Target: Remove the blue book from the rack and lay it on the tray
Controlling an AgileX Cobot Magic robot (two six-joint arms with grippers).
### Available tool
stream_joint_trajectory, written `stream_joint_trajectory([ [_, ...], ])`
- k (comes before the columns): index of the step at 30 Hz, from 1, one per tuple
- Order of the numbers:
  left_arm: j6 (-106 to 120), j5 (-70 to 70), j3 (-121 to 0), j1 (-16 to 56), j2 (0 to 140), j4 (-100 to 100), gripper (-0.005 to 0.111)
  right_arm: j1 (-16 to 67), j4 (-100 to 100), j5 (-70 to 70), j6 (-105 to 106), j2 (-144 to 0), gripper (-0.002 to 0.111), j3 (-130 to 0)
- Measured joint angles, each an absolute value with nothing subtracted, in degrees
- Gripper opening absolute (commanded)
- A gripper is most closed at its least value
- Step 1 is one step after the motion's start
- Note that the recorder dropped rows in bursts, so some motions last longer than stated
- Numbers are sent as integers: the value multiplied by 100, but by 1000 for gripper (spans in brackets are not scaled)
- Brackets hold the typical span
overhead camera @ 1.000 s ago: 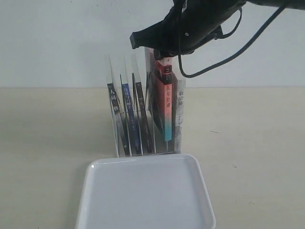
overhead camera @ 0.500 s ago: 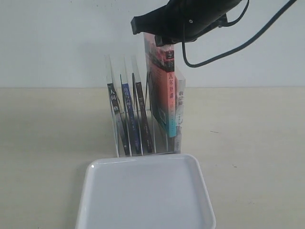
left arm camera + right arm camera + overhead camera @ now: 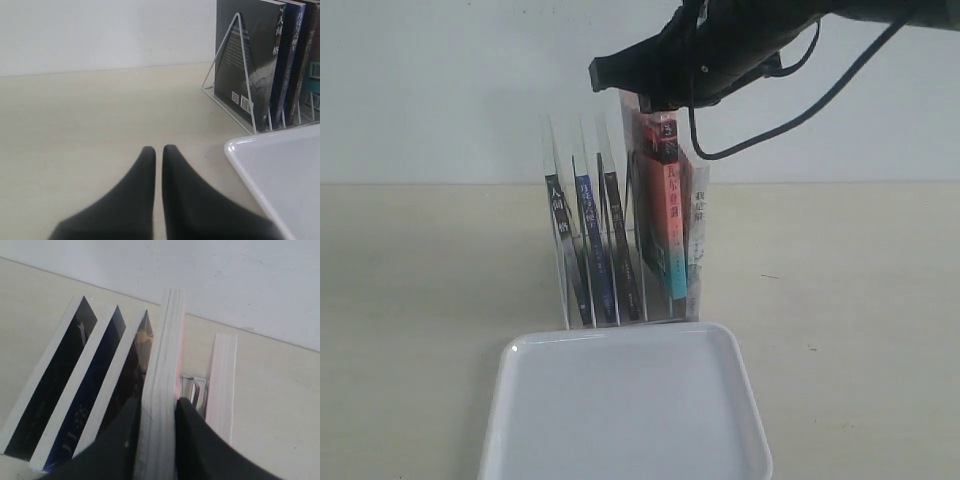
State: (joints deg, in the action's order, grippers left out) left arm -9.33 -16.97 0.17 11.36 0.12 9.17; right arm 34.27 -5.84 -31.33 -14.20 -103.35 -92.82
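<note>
The right gripper (image 3: 658, 100) had its jaws clamped on the top edge of the red-and-teal-spined book (image 3: 671, 215), which had risen a little half a second earlier and had since sunk back into the rack (image 3: 552, 160). That looked like the wrong volume. The blue book (image 3: 590, 245) stood untouched between dividers, second slot from the left in the exterior view, and the tray (image 3: 620, 420) held nothing. The left gripper (image 3: 158, 152) hung low over the worktop (image 3: 75, 110), jaws all but together, empty.
</note>
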Motion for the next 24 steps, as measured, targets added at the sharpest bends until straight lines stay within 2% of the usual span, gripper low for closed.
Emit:
stream_joint_trajectory([
  [24,-933,-1697,17,1136,12,917,4,3427,-882,-2136,-1719,-10795,0,-9180],
])
